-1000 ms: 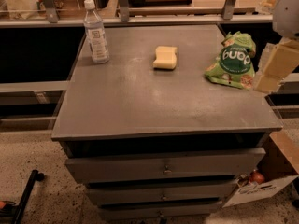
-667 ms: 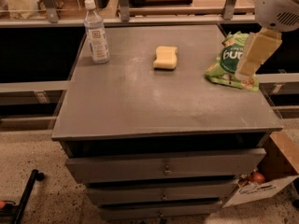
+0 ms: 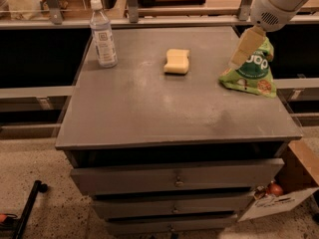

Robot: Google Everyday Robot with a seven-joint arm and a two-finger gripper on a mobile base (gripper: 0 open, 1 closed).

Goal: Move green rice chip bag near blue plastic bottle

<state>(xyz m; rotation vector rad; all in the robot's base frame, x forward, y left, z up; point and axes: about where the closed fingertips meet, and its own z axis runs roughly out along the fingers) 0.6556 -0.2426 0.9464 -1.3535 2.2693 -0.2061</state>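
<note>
The green rice chip bag [image 3: 252, 72] stands crinkled at the right edge of the grey table top [image 3: 149, 103]. The blue plastic bottle [image 3: 103, 34], clear with a white cap and label, stands upright at the far left corner, far from the bag. My gripper [image 3: 241, 51] hangs from the white arm at the upper right and sits in front of the bag's upper left part. One tan finger [image 3: 244, 46] shows, pointing down and left. Part of the bag's top is hidden behind it.
A pale yellow sponge [image 3: 177, 61] lies at the back middle of the table, between bottle and bag. Drawers [image 3: 174, 178] run below the table front. A cardboard box [image 3: 291, 188] sits on the floor at the right. A railing runs behind the table.
My gripper and arm have moved left and down, from beside the bag's right edge to in front of its upper left. The bag, sponge and bottle have not moved.
</note>
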